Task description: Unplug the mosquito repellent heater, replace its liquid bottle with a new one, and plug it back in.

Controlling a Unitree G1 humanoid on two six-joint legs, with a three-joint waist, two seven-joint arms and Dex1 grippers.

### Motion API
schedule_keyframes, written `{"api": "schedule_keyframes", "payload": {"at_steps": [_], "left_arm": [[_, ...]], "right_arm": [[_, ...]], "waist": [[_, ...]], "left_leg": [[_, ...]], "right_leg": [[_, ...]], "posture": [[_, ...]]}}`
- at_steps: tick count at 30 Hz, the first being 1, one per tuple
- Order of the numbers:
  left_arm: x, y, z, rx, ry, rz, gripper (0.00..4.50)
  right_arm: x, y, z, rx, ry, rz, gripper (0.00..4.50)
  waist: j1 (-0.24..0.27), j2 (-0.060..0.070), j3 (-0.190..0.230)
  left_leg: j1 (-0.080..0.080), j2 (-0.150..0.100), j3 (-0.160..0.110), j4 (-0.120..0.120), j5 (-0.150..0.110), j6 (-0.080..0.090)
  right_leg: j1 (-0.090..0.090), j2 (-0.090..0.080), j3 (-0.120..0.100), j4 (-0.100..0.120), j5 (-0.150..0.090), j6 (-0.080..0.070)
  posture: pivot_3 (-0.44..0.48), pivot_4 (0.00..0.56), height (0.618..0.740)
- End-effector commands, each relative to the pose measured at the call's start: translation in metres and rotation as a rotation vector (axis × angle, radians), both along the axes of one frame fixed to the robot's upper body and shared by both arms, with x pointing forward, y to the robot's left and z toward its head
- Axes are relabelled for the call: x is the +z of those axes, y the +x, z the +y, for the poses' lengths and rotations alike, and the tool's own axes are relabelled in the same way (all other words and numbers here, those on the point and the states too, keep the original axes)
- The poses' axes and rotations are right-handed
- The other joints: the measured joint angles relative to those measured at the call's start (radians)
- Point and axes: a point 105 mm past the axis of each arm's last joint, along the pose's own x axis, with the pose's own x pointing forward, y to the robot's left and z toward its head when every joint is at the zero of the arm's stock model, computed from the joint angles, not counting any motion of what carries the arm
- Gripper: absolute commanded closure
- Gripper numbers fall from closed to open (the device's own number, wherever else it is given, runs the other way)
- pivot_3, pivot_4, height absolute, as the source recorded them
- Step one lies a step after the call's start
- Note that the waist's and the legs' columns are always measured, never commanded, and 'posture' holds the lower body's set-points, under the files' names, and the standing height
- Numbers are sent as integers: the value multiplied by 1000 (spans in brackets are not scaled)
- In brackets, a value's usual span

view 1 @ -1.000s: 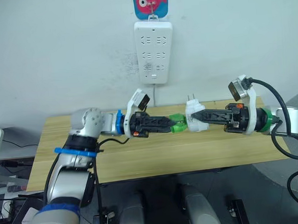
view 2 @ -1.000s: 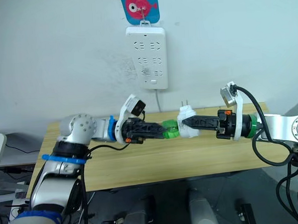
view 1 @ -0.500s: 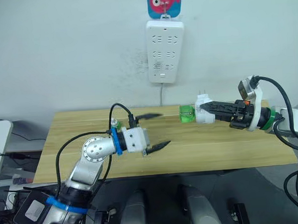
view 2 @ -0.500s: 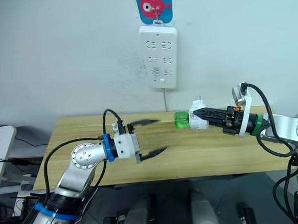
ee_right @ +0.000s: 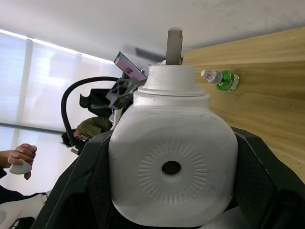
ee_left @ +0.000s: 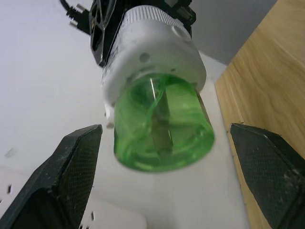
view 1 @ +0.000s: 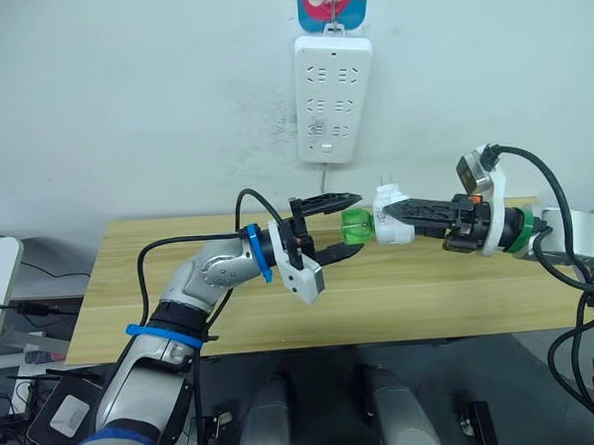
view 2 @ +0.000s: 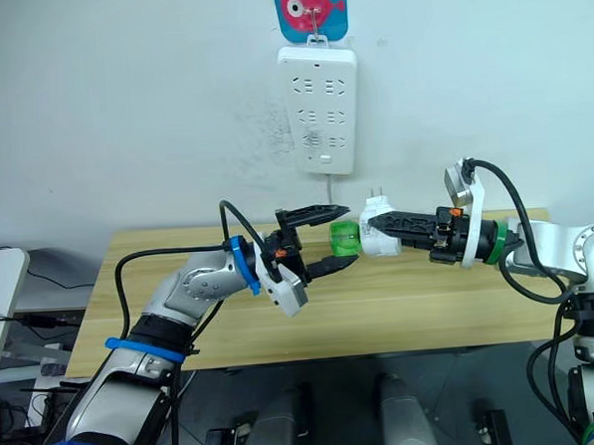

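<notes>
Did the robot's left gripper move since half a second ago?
Yes. The left gripper, open, moved toward the green bottle on the heater.

I observe one light wooden table (view 1: pixel 430 295) with a rectangular top, its grain running along the long sides. Its far long edge sits close to the white wall and its near long edge faces me. The top surface is flat and plain wood across the parts I can see.

One item rests directly on the wood: a small green bottle (ee_right: pixel 220 79) with a white cap, seen in the right wrist view. It stands alone with bare wood all round it. I cannot tell whether it is upright or on its side.
</notes>
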Motion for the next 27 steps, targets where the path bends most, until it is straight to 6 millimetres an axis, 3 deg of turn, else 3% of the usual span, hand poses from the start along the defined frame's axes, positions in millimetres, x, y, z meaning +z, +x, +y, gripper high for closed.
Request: {"api": "schedule_keyframes", "payload": {"at_steps": [1,6,12,15,18,21,22,24,27], "left_arm": [[8,-5,-4,-44,-38,-22,617],[11,-7,-3,-57,-58,-6,2125],[14,-14,-6,-120,-97,161,2265],[11,-24,-9,-226,-69,579,2265],[14,-23,-3,-280,-11,1250,2265],[7,-37,5,-385,58,1947,2265],[11,-37,7,-434,67,2097,2265],[18,-29,9,-488,35,2275,2265],[12,-24,8,-458,5,2343,2265]], "right_arm": [[12,-7,2,23,22,-50,1524],[10,-8,1,18,20,-51,1524],[10,-9,0,18,16,-50,1524],[9,-11,-2,32,-11,-46,1524],[6,-22,-3,86,-78,-55,1524],[6,-23,-3,99,-79,-52,1524],[7,-22,-2,99,-72,-50,1524],[8,-20,-1,100,-59,-51,1524],[13,-10,0,60,-16,-53,1524]], "waist": [[-1,0,0],[-6,0,0],[-9,0,0],[-16,0,0],[-21,1,1],[-27,2,2],[-28,2,2],[-29,2,2],[-29,2,2]], "left_leg": [[0,0,0,0,0,0],[0,0,0,0,0,0],[0,0,-1,2,0,0],[0,0,-1,2,0,0],[0,0,-9,2,0,0],[-1,2,-13,6,0,0],[-1,3,-14,7,0,0],[-1,4,-15,11,0,0],[-1,3,-15,12,0,0]], "right_leg": [[0,0,0,0,0,0],[0,0,0,0,0,0],[0,0,0,1,0,0],[0,0,0,1,0,0],[0,0,0,2,0,0],[2,4,-2,3,-1,0],[3,6,-2,3,-4,5],[3,11,-2,3,-4,5],[3,14,-2,3,-4,5]], "posture": [[-148,296,740],[-153,299,740],[-152,300,740],[-148,302,740],[-143,303,740],[-119,296,740],[-119,296,740],[-129,291,740],[-141,292,740]]}}
